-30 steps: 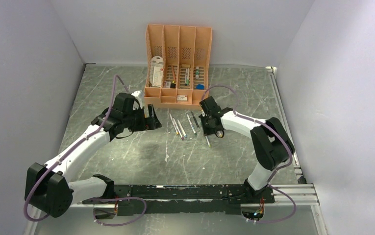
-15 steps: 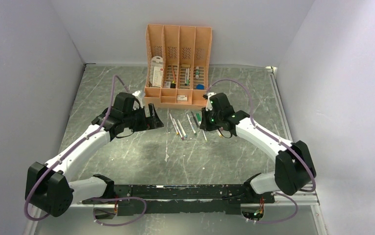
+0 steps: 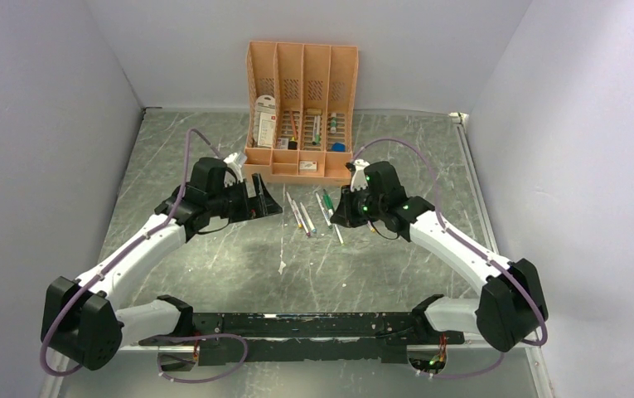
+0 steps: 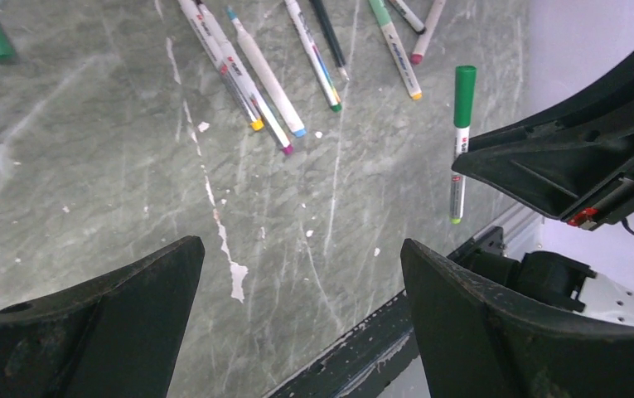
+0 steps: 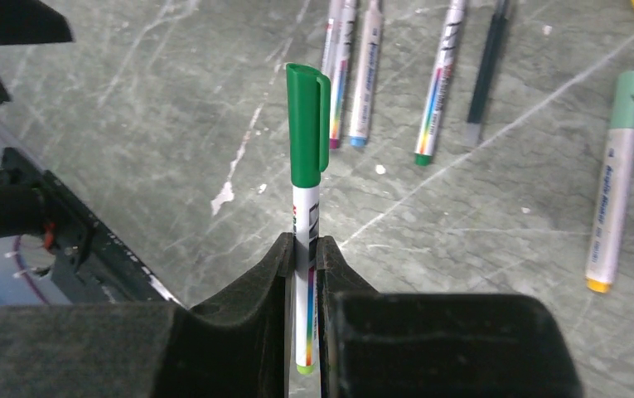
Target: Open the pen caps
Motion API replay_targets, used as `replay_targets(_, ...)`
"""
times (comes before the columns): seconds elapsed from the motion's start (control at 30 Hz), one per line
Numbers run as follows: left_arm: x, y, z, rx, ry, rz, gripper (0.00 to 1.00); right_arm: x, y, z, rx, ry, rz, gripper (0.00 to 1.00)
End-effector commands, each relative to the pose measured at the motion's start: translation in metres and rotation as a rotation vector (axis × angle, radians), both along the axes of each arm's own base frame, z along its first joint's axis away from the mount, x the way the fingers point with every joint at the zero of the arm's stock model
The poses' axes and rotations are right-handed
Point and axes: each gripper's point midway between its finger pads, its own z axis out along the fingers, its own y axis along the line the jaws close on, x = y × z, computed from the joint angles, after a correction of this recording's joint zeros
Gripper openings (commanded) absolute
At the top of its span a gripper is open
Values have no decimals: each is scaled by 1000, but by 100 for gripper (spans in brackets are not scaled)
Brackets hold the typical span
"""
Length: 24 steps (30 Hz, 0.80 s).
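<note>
Over the last second the right claw (image 5: pixel 301 245) has carried its pen away from the right end of the row and a little toward the centre of the overhead frame. Its elbow has swung out to the lower right. It is clenched on the pale barrel of a thin marker pen (image 5: pixel 306 217). The pen's bright green plastic cap (image 5: pixel 307 124) sticks out clear beyond the fingertips, above the grey marbled surface (image 3: pixel 239 274) and touching nothing.

The left claw (image 4: pixel 299 249) has edged slightly rightward in the overhead view. It stands fully released and grasps nothing. In its wrist view the green-capped pen hangs at the right of the frame, not yet between its fingers.

The other pens (image 3: pixel 309 214) lie loose in a row on the surface below the peach-orange slotted organiser (image 3: pixel 301 75), at centre frame. They look unmoved.

This reads as the hand-over stage of one uncapping. The pen is lifted and presented cap first, and the cap is still seated. The left claw probably has to close the remaining gap, line up on the green cap alone, and pull along the barrel's axis. A skewed grip could lever the pen out of the right claw.
</note>
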Motion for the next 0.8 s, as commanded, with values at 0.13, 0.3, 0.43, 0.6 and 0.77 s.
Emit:
replay_targets(0.13, -7, -18, 24, -173, -52, -53, 100, -12, 22, 26, 170, -10, 81, 0)
replay_targets(0.3, -12, -23, 31, -244, -73, -68, 100, -22, 33, 36, 267, 8, 114, 0)
replay_targets(0.43, -17, -27, 33, -293, -75, -79, 100, -28, 38, 39, 320, 28, 128, 0)
replay_targets(0.6, -20, -31, 36, -365, -91, -82, 100, -30, 43, 44, 359, 41, 141, 0)
replay_targets(0.77, -14, -35, 45, -414, -140, -57, 100, -36, 52, 46, 397, 65, 164, 0)
